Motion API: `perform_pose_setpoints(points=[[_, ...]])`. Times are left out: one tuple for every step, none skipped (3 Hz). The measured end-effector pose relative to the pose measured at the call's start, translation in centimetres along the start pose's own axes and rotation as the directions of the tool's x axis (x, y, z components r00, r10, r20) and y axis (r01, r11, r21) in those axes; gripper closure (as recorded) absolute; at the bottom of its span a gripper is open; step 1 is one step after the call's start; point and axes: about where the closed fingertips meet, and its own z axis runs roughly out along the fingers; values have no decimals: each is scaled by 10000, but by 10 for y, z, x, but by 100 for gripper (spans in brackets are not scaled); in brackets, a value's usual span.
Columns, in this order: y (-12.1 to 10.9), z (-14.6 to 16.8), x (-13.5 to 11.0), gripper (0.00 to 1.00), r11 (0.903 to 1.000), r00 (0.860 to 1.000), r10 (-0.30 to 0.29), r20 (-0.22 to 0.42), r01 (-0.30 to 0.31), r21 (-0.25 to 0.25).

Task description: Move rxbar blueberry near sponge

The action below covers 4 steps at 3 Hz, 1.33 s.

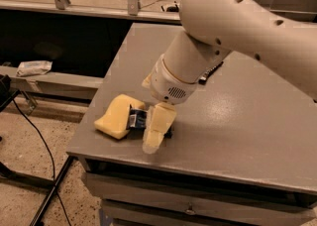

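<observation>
Since the rxbar blueberry (pixel 137 119) is already laid touching the sponge (pixel 115 117) by the table (pixel 237 136) near-left corner, it looks mostly done (gripper (pixel 157 131) down right at it, open). Probably only moving the hand away is left.

The gripper (pixel 154 130), cream-white, sits near the front-left corner of the grey tabletop (pixel 237 121). The arm (pixel 233 27) matches it. The rxbar blueberry (pixel 138 119) is dark blue with a pale label. The sponge (pixel 114 117) is pale yellow.
</observation>
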Motion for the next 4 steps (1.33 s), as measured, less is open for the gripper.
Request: perform_pose_setpoints(points=[[-7,-27,15,0,9987,9993,19,378,-38,500],[-15,-77,43,0,9868,9967,20,808,-150,1613],[-19,-132,79,0,9597,9940,-80,1088,-229,2800],[-19,-132,79,0,9597,9940,-81,1087,-228,2800]])
